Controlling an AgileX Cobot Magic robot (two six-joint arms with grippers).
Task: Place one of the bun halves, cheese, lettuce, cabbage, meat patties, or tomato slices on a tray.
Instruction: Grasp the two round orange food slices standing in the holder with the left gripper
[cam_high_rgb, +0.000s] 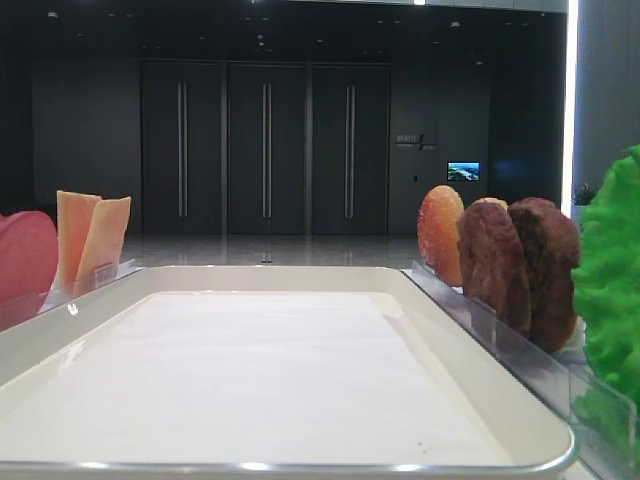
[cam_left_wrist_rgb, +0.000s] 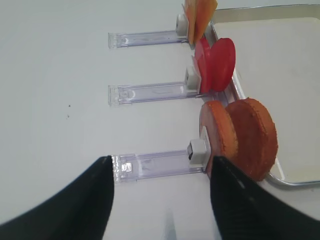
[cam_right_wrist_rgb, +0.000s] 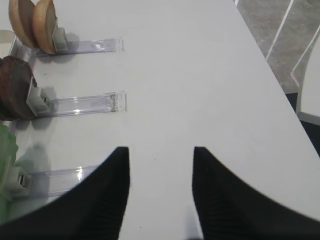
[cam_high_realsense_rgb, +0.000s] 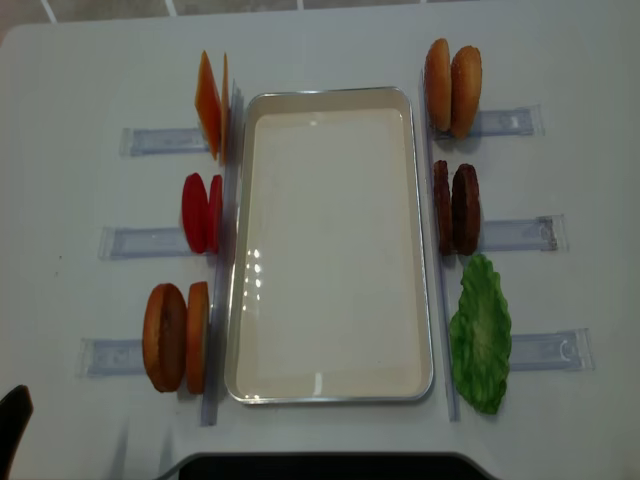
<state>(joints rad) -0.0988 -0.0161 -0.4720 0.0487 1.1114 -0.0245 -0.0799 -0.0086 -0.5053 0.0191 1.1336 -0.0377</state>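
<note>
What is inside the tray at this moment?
Only the white paper liner lies inside the tray; no food is on it. The cheese, tomato slices, bun halves, meat patties and lettuce all stand in racks outside its rim. What lies under the liner is covered.

I count six clear racks (cam_high_realsense_rgb: 160, 141) around my one tray (cam_high_realsense_rgb: 330, 385). Two cheese slices (cam_high_realsense_rgb: 208, 103), two tomato slices (cam_high_realsense_rgb: 196, 212), two meat patties (cam_high_realsense_rgb: 464, 208), four bun pieces (cam_high_realsense_rgb: 165, 335), one lettuce (cam_high_realsense_rgb: 481, 335).
</note>
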